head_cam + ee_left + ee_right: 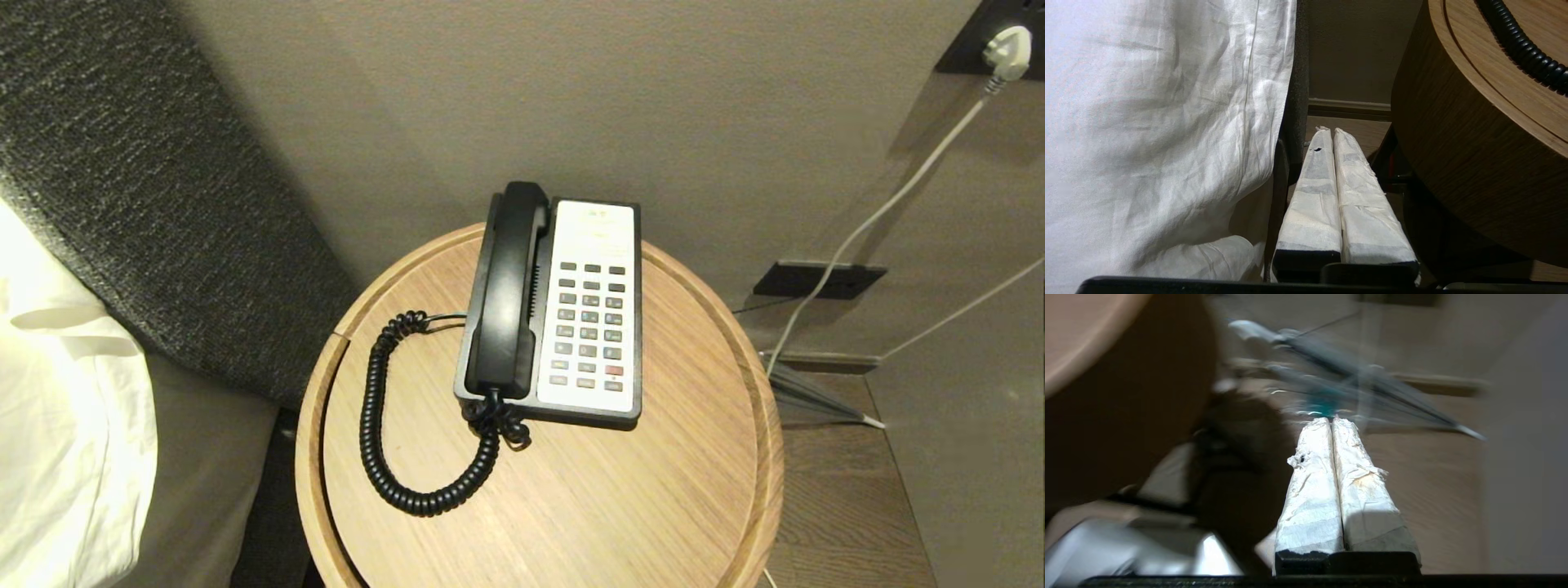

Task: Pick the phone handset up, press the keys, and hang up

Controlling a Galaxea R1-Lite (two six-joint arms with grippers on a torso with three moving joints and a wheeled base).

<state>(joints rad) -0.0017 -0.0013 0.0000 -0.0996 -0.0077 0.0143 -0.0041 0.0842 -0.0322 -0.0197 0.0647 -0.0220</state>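
Both grippers closed, handset cradled

Our left gripper (1334, 131) and right gripper (1332, 421) hang beside the round wooden side table (653, 506), fingers pressed together, empty. On that table, the slim black plastic phone handset (508, 294) lies in the black-and-cream phone base (589, 310).

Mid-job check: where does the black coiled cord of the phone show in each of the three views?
Head view: the coiled cord loops over the round wooden table, left of the phone base, up to the handset.
Left wrist view: a short stretch runs along the tabletop in the upper right corner.
Right wrist view: not in it.
Shared landmark: the table's curved wooden rim.
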